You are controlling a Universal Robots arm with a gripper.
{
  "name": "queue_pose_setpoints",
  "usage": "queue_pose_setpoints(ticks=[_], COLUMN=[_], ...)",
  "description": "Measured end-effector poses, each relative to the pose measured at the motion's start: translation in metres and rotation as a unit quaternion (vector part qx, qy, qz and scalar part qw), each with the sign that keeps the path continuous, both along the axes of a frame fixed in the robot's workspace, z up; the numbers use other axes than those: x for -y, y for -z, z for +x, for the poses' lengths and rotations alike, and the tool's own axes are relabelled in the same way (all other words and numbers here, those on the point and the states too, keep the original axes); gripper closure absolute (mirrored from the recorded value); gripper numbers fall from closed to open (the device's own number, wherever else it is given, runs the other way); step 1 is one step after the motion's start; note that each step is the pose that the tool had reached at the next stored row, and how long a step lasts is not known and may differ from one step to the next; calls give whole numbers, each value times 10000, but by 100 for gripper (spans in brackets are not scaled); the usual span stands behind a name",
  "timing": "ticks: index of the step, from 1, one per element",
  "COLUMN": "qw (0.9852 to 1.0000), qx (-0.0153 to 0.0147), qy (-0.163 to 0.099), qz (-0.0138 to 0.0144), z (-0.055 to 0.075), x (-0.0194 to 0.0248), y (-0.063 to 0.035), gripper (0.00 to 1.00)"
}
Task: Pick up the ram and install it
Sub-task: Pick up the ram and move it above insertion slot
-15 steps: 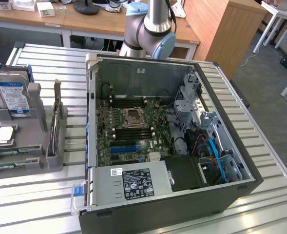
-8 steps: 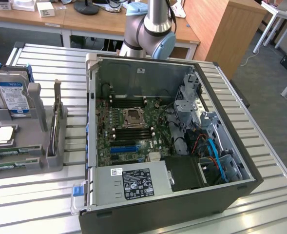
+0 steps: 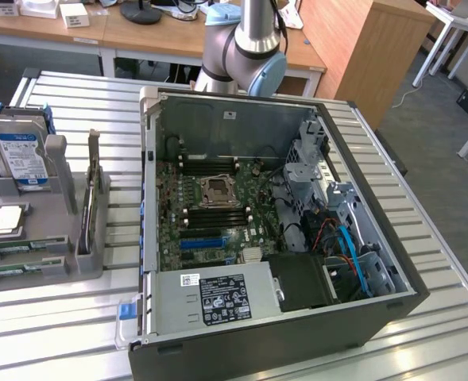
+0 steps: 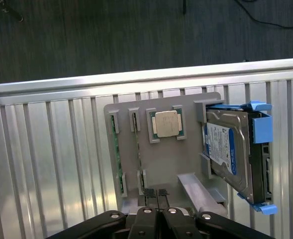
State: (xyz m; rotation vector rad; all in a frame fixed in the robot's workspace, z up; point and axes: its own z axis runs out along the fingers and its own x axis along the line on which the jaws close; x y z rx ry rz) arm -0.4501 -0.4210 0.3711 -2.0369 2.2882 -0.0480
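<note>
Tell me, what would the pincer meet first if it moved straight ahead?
Probably the grey holder, just beside a ram stick; the shut pincer points there, but depth is unclear.

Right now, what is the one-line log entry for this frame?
fingers: shut, holding nothing, above holder | ram: in holder, not grasped | computer case: open
</note>
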Motion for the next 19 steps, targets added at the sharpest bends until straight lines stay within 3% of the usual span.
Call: queue_pose_setpoints(ticks=[6, 12, 19], qw=[10000, 9997, 9993], qx=[-63, -246, -385], qy=[0, 0, 0], qz=[0, 0, 1], z=[14, 42, 75], x=[0, 0, 0], y=[-1, 0, -1], gripper=[89, 89, 89])
